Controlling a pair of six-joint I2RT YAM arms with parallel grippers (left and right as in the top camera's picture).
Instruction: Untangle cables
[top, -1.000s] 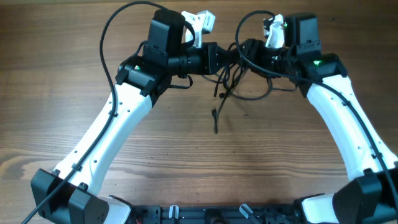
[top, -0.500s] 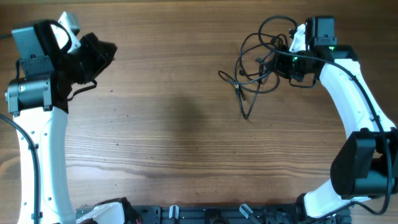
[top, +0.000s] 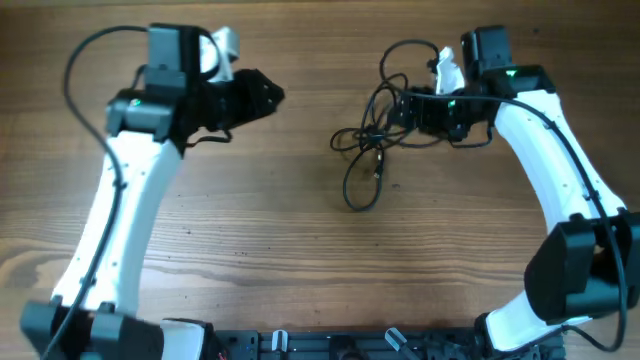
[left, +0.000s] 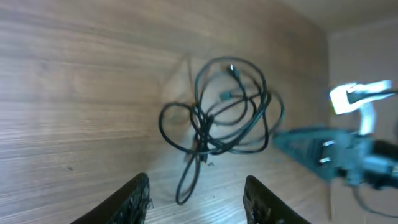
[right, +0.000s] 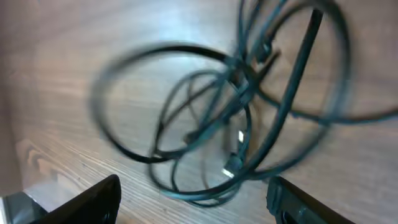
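Note:
The cables (top: 372, 135) are thin black cords in a loose tangle of loops on the wooden table, right of centre. My right gripper (top: 398, 108) is at the tangle's right edge. In the right wrist view its jaws (right: 194, 183) are spread wide, with the blurred cables (right: 236, 93) lying just ahead of and between them, not pinched. My left gripper (top: 272, 97) is open and empty, well left of the tangle and pointing at it. The left wrist view shows its jaws (left: 198, 179) apart, with the cables (left: 217, 118) some way ahead.
The wooden table (top: 300, 250) is bare around the tangle. My right arm (left: 323, 149) shows beyond the cables in the left wrist view. Both arm bases stand at the front edge.
My left arm has swung in from the far left toward the centre. The cables have shifted left and down, spreading into looser loops. My right gripper has moved slightly left with them.

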